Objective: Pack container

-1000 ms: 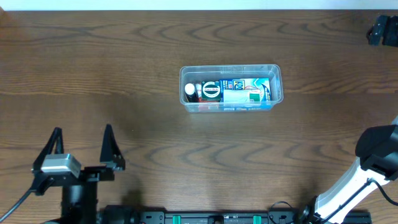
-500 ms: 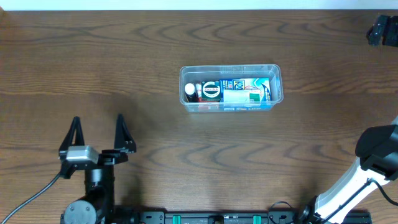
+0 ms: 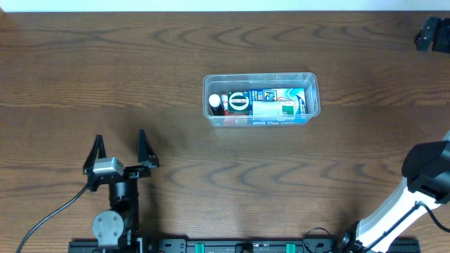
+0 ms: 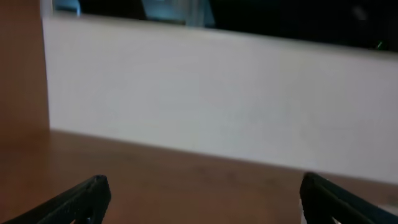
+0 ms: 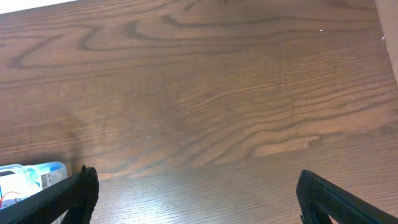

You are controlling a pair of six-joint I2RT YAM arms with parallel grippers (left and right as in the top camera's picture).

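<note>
The clear container (image 3: 260,76) stands in the middle of the table, long side left to right. Inside it lie a white-capped bottle (image 3: 215,102), a round dark-green lid (image 3: 239,102) and blue-and-white boxes (image 3: 278,102). My left gripper (image 3: 119,137) is open at the front left, well away from the container, with nothing between its fingers (image 4: 87,198). In the left wrist view only bare wood and a white wall show past the left gripper (image 4: 202,194). My right gripper (image 5: 199,190) is open over bare wood, with a corner of the container (image 5: 31,177) at the lower left.
The right arm's white and black links (image 3: 422,176) rise at the front right edge. A black part (image 3: 432,34) sits in the far right corner. A brown panel (image 4: 22,68) stands at the left of the left wrist view.
The left arm has swung right and down, jaws still wide. The container and the right arm have not moved.
</note>
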